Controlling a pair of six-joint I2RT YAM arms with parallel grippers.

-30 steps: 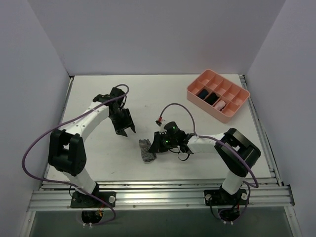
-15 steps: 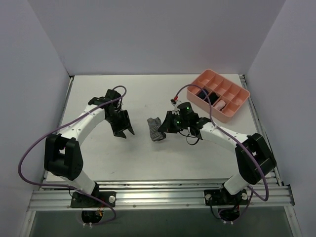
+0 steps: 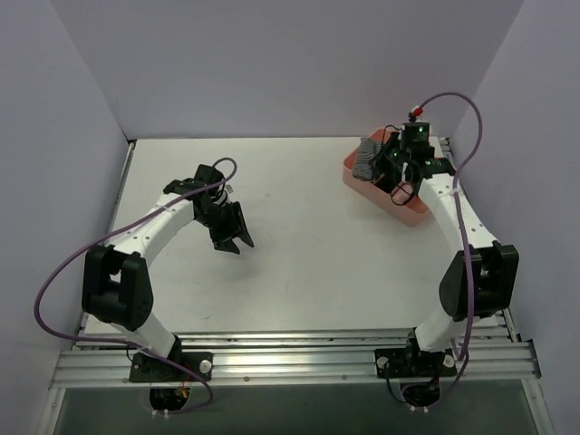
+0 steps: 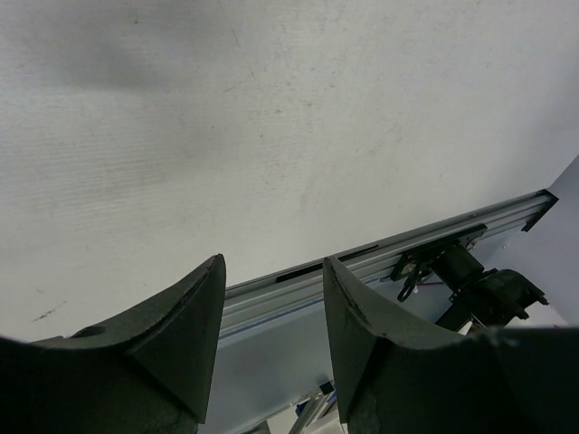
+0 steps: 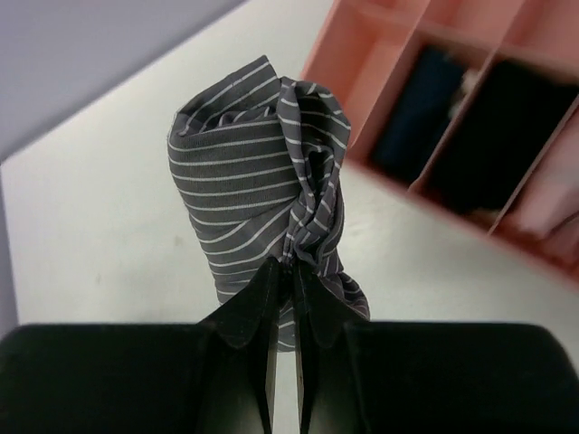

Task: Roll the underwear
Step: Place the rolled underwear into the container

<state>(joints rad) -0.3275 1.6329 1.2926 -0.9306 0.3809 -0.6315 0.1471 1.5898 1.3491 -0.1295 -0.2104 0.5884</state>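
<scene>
The underwear [image 5: 258,190] is a rolled bundle of grey finely striped cloth. My right gripper [image 5: 283,271] is shut on it and holds it in the air by the near left corner of the pink tray [image 5: 357,54]. In the top view the underwear [image 3: 369,159] hangs at the tray's left end, with the right gripper [image 3: 381,165] next to it. My left gripper [image 3: 237,243] is open and empty, low over the table at the left. In the left wrist view its fingers [image 4: 185,316] stand apart over bare table.
The pink divided tray [image 3: 437,192] stands at the back right and holds dark and pink rolled bundles [image 3: 404,192]. In the right wrist view dark bundles [image 5: 488,136] lie in its compartments. The table's near edge has an aluminium rail [image 4: 380,258].
My right gripper has carried the rolled underwear from the table's middle up and back right to the tray's left end. My left gripper has shifted slightly and stayed open.
</scene>
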